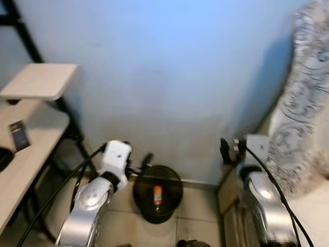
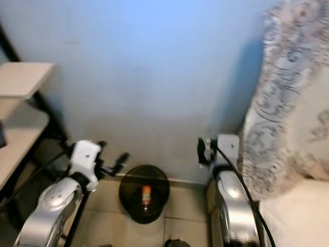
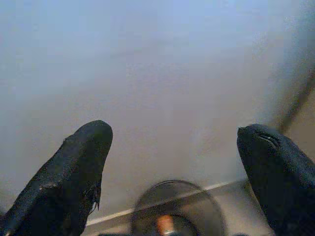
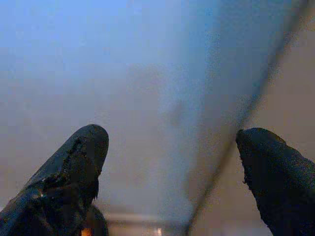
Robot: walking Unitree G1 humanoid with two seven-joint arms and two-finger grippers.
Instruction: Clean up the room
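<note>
- A round black bin (image 1: 158, 193) stands on the tiled floor (image 1: 195, 206) against the foot of the pale blue wall (image 1: 169, 77).
- Inside the bin lies a small orange bottle-like item (image 1: 157, 195), near the middle of the bin's bottom; its label is too blurred to read.
- The left claw (image 3: 174, 162) hangs just above the bin's left rim, fingers spread wide, holding nothing.
- The right claw (image 4: 172, 162) is raised near the wall to the right of the bin, fingers spread wide, holding nothing.
- A light wooden bench (image 1: 20, 154) with a raised shelf (image 1: 41, 80) stands at left; a small dark device (image 1: 19, 135) lies on the bench's top.
- A patterned fabric (image 1: 303, 103) hangs at right.
</note>
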